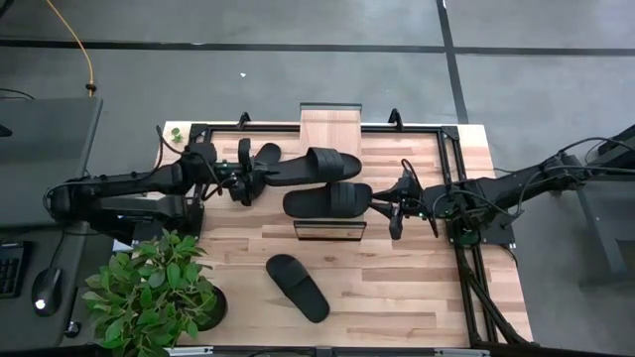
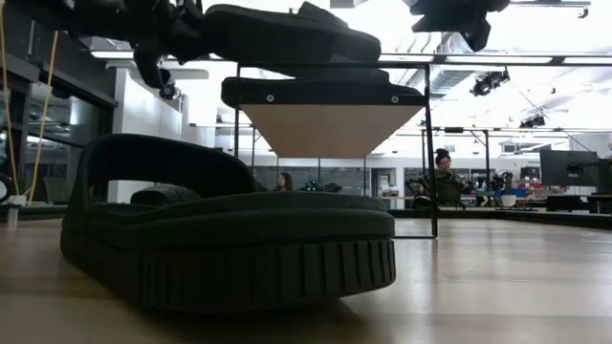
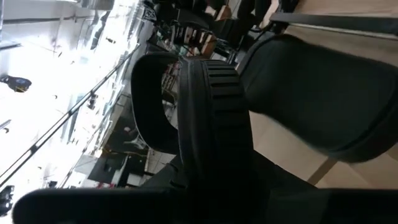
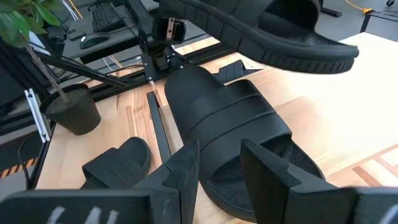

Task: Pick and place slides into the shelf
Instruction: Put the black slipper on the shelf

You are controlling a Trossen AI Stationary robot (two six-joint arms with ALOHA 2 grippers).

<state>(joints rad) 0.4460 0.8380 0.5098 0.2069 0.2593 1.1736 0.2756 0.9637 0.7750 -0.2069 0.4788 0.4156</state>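
Since both sandals go on the shelf (image 1: 331, 129), left gripper (image 1: 245, 175) pinches one sandal (image 1: 308, 165) by its end, right gripper (image 1: 399, 202) is part open at the end of another (image 1: 329, 200).

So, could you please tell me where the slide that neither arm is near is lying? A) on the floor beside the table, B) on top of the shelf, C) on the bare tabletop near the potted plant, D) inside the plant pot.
C: in the high view the lone slide lies flat on the tabletop, close to the potted plant, apart from the shelf and from both arms.
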